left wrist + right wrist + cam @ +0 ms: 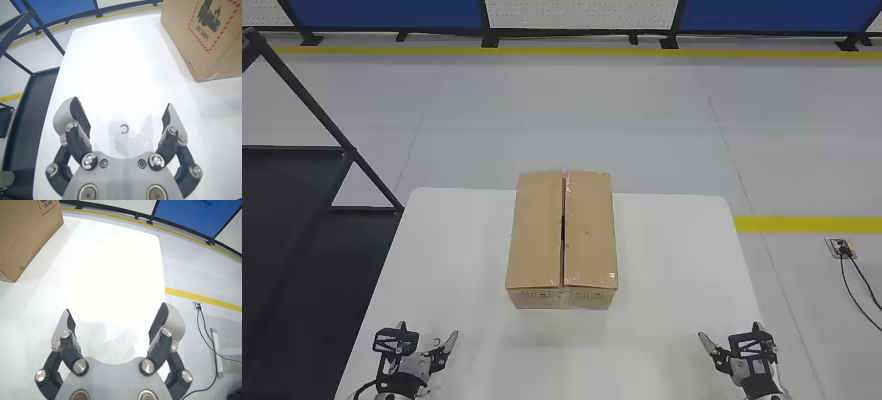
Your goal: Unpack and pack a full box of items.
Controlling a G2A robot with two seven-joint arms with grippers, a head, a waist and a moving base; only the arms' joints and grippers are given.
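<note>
Currently the cardboard box sits closed at the centre of the desk. Left gripper and right gripper hover over the near corners, jaws spread, empty. A small split ring lies under the left gripper.

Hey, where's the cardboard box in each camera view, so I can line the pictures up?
Top view: the box sits mid-table, flaps shut.
Left wrist view: the box's labelled side and a lower corner, beyond the open left gripper, toward the other arm's side.
Right wrist view: the box's labelled side and a lower corner, beyond the open right gripper, toward the other arm's side.
Shared landmark: the white table under it.
</note>
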